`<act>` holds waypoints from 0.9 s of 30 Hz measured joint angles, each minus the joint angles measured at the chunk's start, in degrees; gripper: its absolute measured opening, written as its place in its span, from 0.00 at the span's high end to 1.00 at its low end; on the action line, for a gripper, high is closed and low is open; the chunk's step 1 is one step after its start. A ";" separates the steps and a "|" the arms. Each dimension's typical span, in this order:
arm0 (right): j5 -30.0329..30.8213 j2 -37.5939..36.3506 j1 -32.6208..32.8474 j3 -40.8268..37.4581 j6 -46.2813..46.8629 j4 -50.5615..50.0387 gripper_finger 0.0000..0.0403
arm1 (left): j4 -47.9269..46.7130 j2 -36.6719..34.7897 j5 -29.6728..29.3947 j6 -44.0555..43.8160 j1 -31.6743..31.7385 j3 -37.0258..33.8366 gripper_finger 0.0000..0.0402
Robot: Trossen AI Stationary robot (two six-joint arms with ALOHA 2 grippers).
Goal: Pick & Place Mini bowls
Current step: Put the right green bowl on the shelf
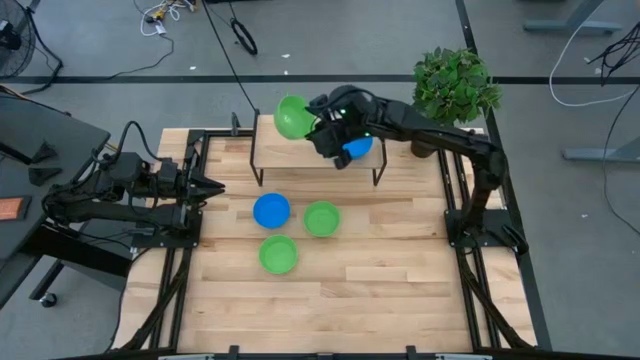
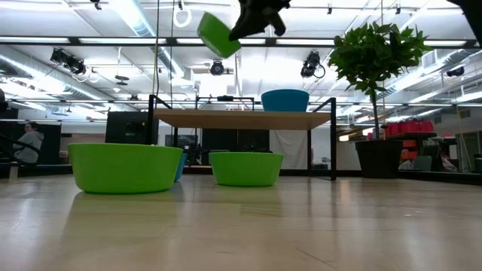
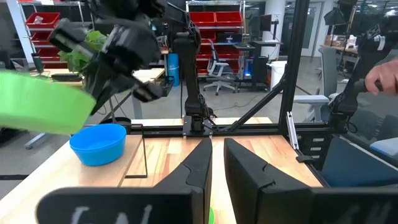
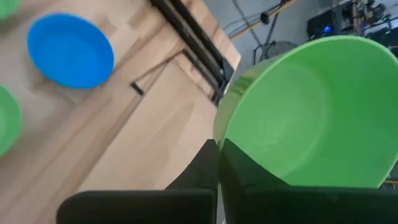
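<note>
My right gripper (image 1: 314, 126) is shut on a green mini bowl (image 1: 291, 117) and holds it in the air over the far left part of a small raised wooden shelf (image 1: 300, 152). A blue bowl (image 1: 358, 148) stands on the shelf by its base, partly hidden under the right arm. On the table in front of the shelf rest a blue bowl (image 1: 271, 210) and two green bowls (image 1: 321, 218) (image 1: 278, 254), all upright. My left gripper (image 1: 216, 186) waits slightly open at the table's left edge, pointing right. My right gripper holds the green bowl by its rim (image 4: 231, 144), at the side nearest the wrist. One finger (image 4: 249, 171) is inside the bowl and the other is outside its wall. The bowl is lifted clear and tilted (image 2: 218, 34), well above the shelf top.
A potted green plant (image 1: 455, 88) stands at the table's far right corner, behind the right arm. The shelf's thin black legs (image 1: 378, 172) stand on the table. Black frame rails (image 1: 190, 230) run along the left and right edges. Bare wood lies toward the near edge (image 1: 330, 310).
</note>
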 joint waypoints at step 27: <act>2.76 5.43 -0.44 0.52 3.18 1.70 1.00 | 0.00 -0.02 0.02 0.00 -0.02 -0.02 0.88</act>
